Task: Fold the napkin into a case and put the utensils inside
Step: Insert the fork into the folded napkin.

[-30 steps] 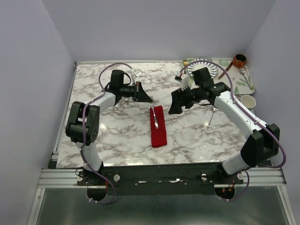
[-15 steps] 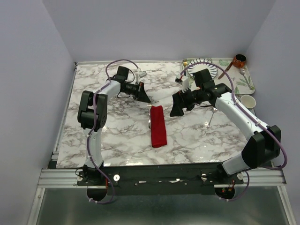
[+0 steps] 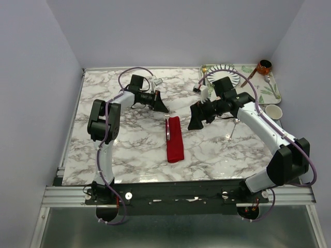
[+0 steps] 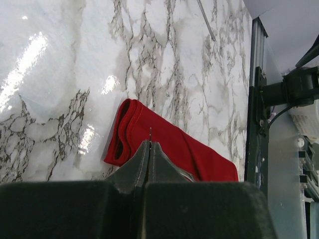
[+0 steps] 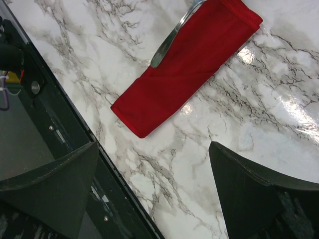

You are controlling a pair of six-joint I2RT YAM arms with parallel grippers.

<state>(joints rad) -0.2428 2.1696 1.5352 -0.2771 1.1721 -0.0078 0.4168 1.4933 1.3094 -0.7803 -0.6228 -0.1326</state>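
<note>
From above, the case point(image 3: 175, 140) lay in the middle of the table point(image 3: 119, 150), with free room around. The left gripper point(image 3: 161, 107), jaws pressed together, hung by its far end. The right gripper point(image 3: 195, 120), jaws wide, hung right of it. Left wrist view: the case lay just past the fingertips point(image 4: 142, 159). Right wrist view: a utensil point(image 5: 172, 37) lay along its edge.

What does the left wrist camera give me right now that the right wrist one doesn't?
Left wrist only: the gaping end of the case, the shut left gripper just before it, and a loose utensil on bare marble. Right wrist only: nearly the case's whole length, a second utensil lying along its edge, the open right gripper. Both: the red case on the marble table.
</note>
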